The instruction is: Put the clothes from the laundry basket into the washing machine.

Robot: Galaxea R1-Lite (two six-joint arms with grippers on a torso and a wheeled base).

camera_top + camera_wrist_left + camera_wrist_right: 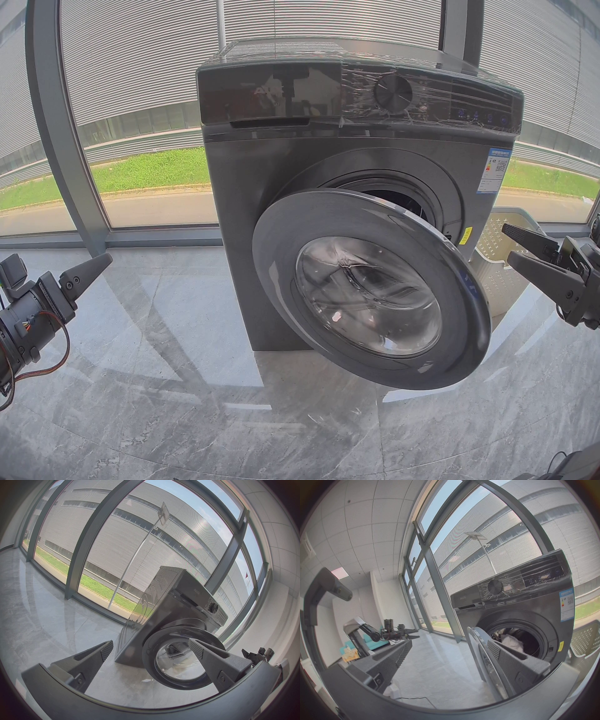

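Note:
The grey washing machine (350, 156) stands in the middle with its round door (369, 290) swung wide open toward me. A pale cloth (511, 642) lies inside the drum (518, 639). The white mesh laundry basket (503, 262) sits on the floor at the machine's right side, half hidden by the door; the part I see shows bare walls. My right gripper (508, 244) hangs open and empty in front of the basket, level with the door's right edge. My left gripper (150, 642) is open and empty, well off to the machine's left.
A glass wall with a thick grey frame post (59, 125) runs behind the machine. Grey marble floor (187, 387) stretches in front and to the left. A thin cable (415, 698) lies on the floor.

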